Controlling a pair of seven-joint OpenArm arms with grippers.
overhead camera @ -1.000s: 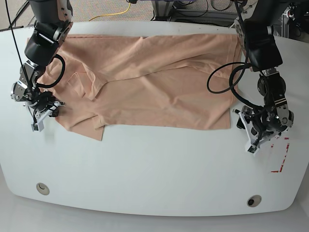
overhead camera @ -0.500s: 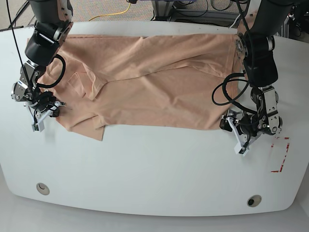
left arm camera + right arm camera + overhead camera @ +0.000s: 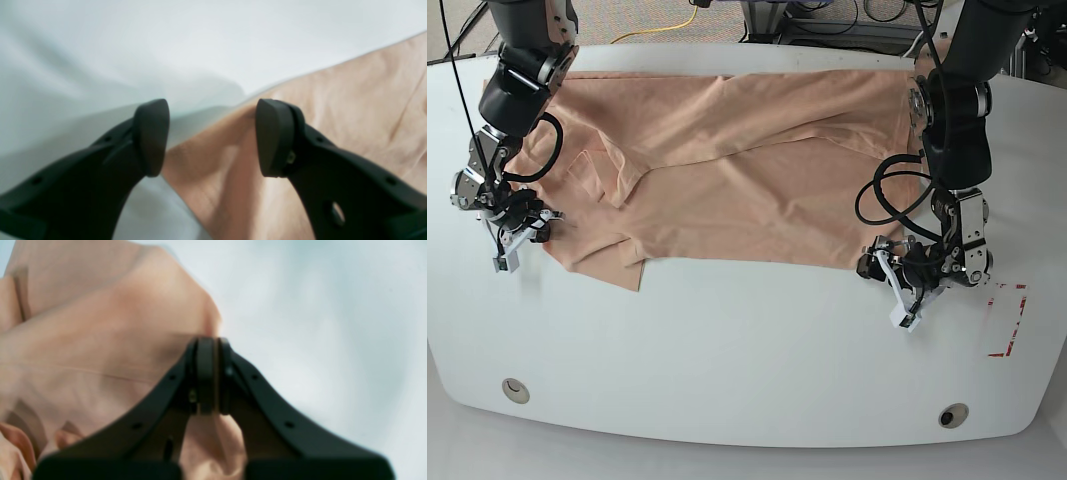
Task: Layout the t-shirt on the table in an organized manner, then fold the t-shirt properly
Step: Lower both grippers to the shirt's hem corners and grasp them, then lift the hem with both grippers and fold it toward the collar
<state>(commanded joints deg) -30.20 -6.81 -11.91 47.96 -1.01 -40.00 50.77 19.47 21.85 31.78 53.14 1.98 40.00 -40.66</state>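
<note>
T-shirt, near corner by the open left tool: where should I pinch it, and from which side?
Pinch the t-shirt at its hem corner lying flat between the open left tool tips. Come in from the bare table side, sliding one fingertip under the edge. The right tool already grips the opposite end.

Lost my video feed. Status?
Right claw shut on t-shirt edge. Left claw open over near corner, nothing gripped. T-shirt spread on table, wrinkled. Nothing in the way.
</note>
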